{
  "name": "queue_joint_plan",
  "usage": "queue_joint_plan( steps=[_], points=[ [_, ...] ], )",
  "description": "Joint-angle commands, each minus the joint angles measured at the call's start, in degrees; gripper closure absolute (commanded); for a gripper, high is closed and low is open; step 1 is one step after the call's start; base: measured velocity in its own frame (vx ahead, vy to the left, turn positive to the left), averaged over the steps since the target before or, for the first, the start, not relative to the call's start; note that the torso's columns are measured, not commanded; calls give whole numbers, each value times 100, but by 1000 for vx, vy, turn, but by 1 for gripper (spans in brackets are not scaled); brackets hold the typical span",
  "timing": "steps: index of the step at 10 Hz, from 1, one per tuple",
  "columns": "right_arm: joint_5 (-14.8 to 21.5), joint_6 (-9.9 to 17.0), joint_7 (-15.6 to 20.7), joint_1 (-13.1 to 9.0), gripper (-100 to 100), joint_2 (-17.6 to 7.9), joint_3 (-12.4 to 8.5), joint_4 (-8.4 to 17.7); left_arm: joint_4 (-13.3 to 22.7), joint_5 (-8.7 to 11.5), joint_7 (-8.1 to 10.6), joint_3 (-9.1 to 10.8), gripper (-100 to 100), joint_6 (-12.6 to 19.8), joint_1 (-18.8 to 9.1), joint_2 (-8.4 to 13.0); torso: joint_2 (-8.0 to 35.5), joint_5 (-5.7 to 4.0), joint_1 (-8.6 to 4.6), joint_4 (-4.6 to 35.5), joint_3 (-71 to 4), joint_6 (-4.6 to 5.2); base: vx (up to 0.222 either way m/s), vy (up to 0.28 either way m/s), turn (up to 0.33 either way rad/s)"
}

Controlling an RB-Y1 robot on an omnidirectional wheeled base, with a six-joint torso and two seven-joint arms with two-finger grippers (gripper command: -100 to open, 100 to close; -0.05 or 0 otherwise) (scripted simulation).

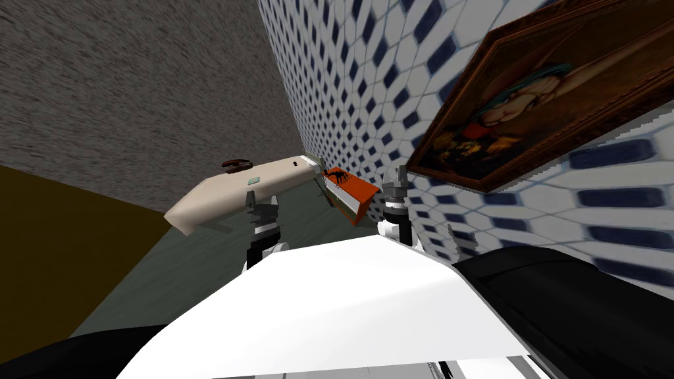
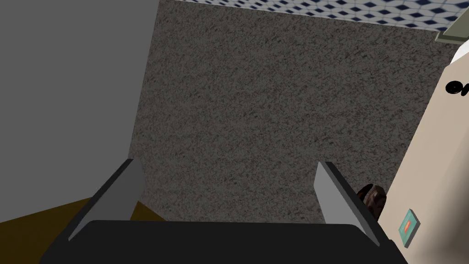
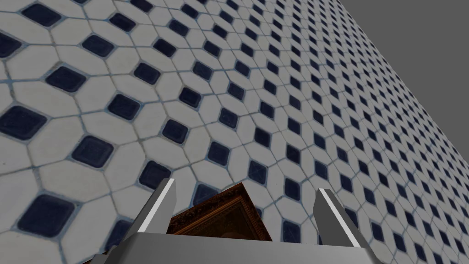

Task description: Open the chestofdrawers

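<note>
A long beige piece of furniture stands against the rough grey wall, ahead and a little left. On its top lie a dark brown bowl and a small teal card. My left gripper is raised just in front of it, open and holding nothing. In the left wrist view the beige top passes beside the open left gripper, with the bowl and card close to one finger. My right gripper is raised near the tiled wall, and it is open and empty.
The chest of drawers, orange with a black spider-like thing on top, stands beyond the beige piece's right end. A blue-and-white tiled wall with a framed painting runs close along my right. Grey-green floor lies in front of the chest, and a brown wall stands at the left.
</note>
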Motion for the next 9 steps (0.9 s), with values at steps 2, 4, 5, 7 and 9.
queue_joint_plan(
  steps=[2,4,5,7,9],
  points=[
    [0,0,0,0,0,0,0,0,0,0,0,0,0,0,0,0,597,0,0,600,-1200,0,0,0,0],
    [0,0,0,0,0,0,0,-1,-1,0,0,0,0,0,0,0,1422,0,0,1424,-2850,0,0,0,0],
    [0,0,0,0,0,0,0,-1,-1,0,0,0,0,0,0,0,1845,0,0,1846,-3692,0,0,0,0],
    [0,0,0,0,0,0,0,-2,-1,0,0,0,0,-1,0,0,2693,0,0,2691,-5381,0,0,0,0],
    [0,-1,0,0,0,0,0,-2,-2,0,0,0,0,-1,0,0,3539,0,0,3537,-7073,0,0,0,0]
  ],
)
